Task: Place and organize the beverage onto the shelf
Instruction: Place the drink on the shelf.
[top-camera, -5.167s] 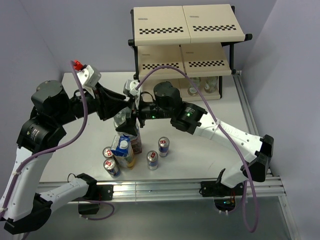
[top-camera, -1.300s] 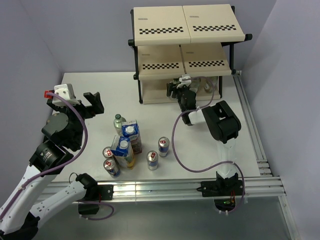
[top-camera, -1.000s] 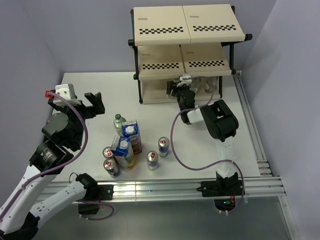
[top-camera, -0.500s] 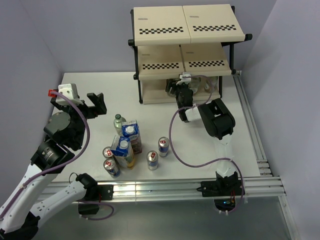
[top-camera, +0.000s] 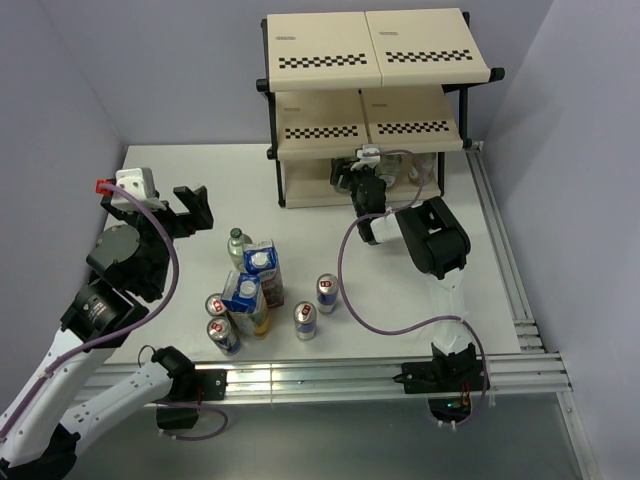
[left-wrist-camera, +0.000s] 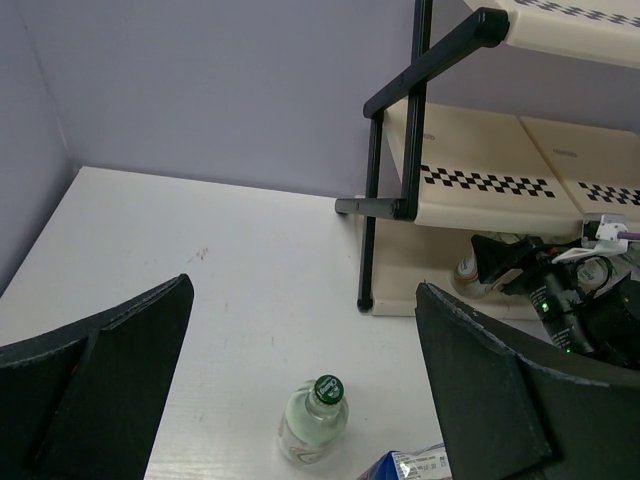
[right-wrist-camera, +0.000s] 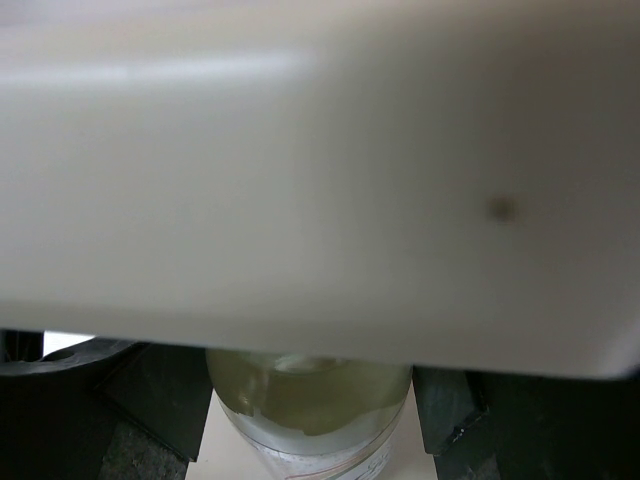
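Observation:
The shelf (top-camera: 375, 45) stands at the back of the table. My right gripper (top-camera: 352, 178) reaches into its bottom tier, shut on a small clear bottle (right-wrist-camera: 310, 410) that stands upright between the fingers (right-wrist-camera: 150, 400) under the middle board (right-wrist-camera: 300, 170). Two more bottles (top-camera: 388, 178) show on that tier to the right. My left gripper (top-camera: 190, 208) hovers open and empty over the left of the table, above and behind a green-capped bottle (left-wrist-camera: 314, 420). Beside that bottle (top-camera: 237, 243) stand two cartons (top-camera: 262, 262) and several blue-and-silver cans (top-camera: 327, 292).
The shelf's black post (left-wrist-camera: 372, 200) rises just right of my left gripper's view. The right arm's purple cable (top-camera: 345, 280) loops over the table near the cans. A wall borders the table on the left, and a rail (top-camera: 500, 260) runs along the right edge.
The right gripper with its bottle has moved far to the right, in under the shelf. The left gripper has moved down and to the left, and is now open.

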